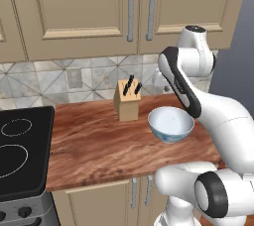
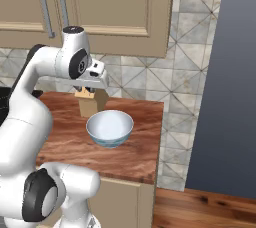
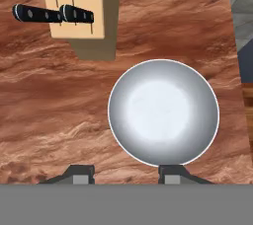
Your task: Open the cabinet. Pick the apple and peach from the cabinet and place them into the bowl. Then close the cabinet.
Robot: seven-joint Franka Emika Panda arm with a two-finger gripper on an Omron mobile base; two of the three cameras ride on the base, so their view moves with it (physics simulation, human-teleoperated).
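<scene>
My pincer (image 3: 126,174) hangs above the desk (image 3: 49,110), jaws open and empty, touching nothing. The bowl (image 3: 163,112) lies directly below and just ahead of my pincer, upright on the desk, with nothing inside. Beyond the bowl stands the knife block (image 3: 81,14), near it but apart. Farthest, above the bowl, the cabinet (image 1: 84,7) has both doors shut.

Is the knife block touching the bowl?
Apart. The hand view shows bare countertop between the knife block and the bowl; the left base view agrees.
</scene>
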